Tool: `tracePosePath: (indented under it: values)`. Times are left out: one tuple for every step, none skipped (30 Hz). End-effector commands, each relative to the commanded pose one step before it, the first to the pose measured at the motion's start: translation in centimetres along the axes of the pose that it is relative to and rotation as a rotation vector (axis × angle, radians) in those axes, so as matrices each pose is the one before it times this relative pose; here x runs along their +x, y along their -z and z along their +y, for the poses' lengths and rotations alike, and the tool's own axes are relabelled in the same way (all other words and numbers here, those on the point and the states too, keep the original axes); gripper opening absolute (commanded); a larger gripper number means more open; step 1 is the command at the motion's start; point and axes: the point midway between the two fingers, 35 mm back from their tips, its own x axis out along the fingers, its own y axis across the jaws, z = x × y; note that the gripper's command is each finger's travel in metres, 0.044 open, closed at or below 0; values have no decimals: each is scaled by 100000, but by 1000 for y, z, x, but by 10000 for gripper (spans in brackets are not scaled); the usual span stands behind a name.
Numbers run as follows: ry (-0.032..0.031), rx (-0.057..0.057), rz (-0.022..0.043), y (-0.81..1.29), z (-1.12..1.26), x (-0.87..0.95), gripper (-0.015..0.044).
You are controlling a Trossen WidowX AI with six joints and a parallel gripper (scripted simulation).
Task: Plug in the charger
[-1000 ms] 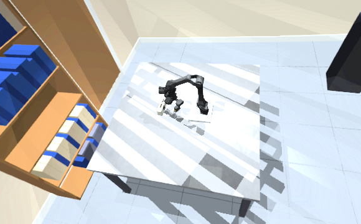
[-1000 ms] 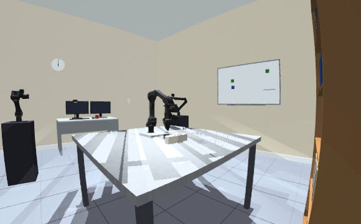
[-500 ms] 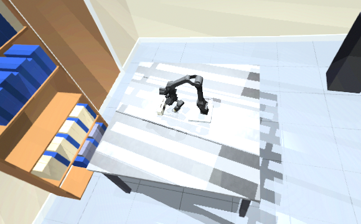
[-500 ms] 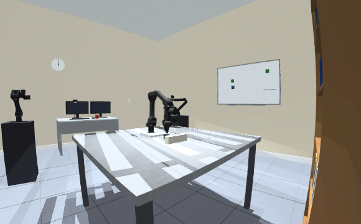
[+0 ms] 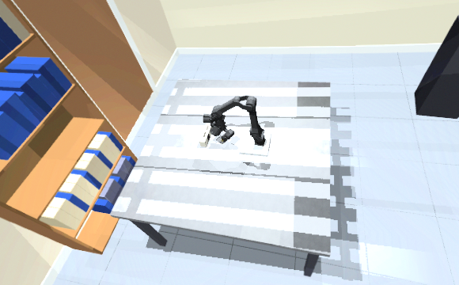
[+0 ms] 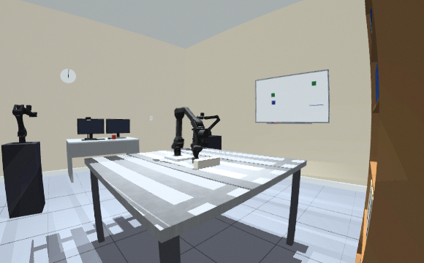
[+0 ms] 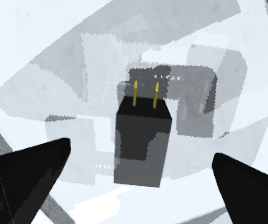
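Note:
The black two-prong charger [image 7: 142,145] stands upright on the table, and its two gold prongs [image 7: 145,94] point up toward the wrist camera. My gripper [image 7: 142,152] [image 5: 221,134] [image 6: 196,151] is open and empty. It hangs low over the charger, with one dark finger on each side and apart from it. The cream power strip [image 5: 204,139] [image 6: 206,163] lies on the table just beside the gripper. It does not show in the wrist view, and its outlets are too small to make out in the top and exterior views.
The arm's base [image 5: 259,139] stands on a white plate near the middle of the striped table [image 5: 214,206] [image 6: 153,190]. A wooden shelf with blue boxes [image 5: 36,119] stands off the table's left side. A dark pedestal [image 5: 451,71] stands on the floor.

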Motion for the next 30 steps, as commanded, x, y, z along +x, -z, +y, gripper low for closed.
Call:
tracePosePath:
  values:
    - [34, -292, 610, 35, -3, 740, 440]
    - [-1, 0, 0, -11, 4, 164, 440]
    - [-1, 0, 0, -11, 5, 164, 440]
    - [-1, 0, 0, -10, 6, 164, 440]
    - [-2, 0, 1, -9, 7, 163, 440]
    - [-2, 0, 1, -9, 8, 163, 440]
    - [-2, 0, 1, -8, 9, 163, 440]
    - [-2, 0, 1, -8, 10, 163, 440]
    - [-2, 0, 1, -7, 11, 162, 440]
    - [-2, 0, 1, -6, 12, 162, 440]
    - [-2, 0, 1, -6, 13, 162, 440]
    - [-2, 0, 1, -5, 14, 162, 440]
    - [-2, 0, 1, -5, 15, 161, 440]
    - [-2, 0, 1, -3, 13, 129, 440]
    - [-1, 0, 1, -2, 8, 78, 440]
    - [0, 0, 0, -1, 3, 26, 440]
    - [-140, 78, -537, -65, -9, -378, 414]
    - [0, 0, 0, 0, 0, 0, 387]
    - [0, 0, 0, 0, 0, 0, 361]
    - [0, 0, 0, 0, 0, 0, 335]
    - [0, 0, 0, 0, 0, 0, 309]
    - [0, 0, 0, 0, 0, 0, 282]
    - [0, 0, 0, 0, 0, 0, 256]
    - [0, 0, 0, 0, 0, 0, 230]
    - [0, 0, 0, 0, 0, 0, 204]
    - [0, 0, 0, 0, 0, 0, 177]
    - [0, 0, 0, 0, 0, 0, 151]
    - [0, 0, 0, 0, 0, 0, 125]
    - [0, 0, 0, 0, 0, 0, 118]
    - [0, 0, 0, 0, 0, 0, 112]
